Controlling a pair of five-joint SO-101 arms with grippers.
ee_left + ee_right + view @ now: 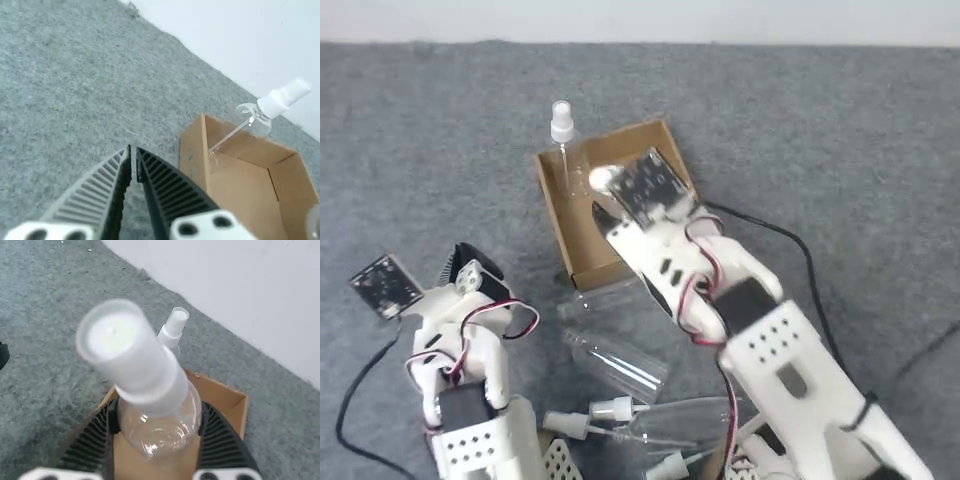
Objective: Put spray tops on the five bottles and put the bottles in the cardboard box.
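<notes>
One spray-topped bottle (145,385), cap uppermost, clamped in my right gripper (160,412) directly above the cardboard box (552,215); left gripper (133,150) closed, empty.

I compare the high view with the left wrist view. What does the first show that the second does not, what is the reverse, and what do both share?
Beyond the left wrist view, the high view gives the right gripper shut on a capped bottle over the cardboard box, and further bottles and spray tops lying on the carpet near the arms' bases. Beyond the high view, the left wrist view gives the left gripper close up, shut on nothing. Both share the box and the bottle with a spray top standing in its corner.
</notes>
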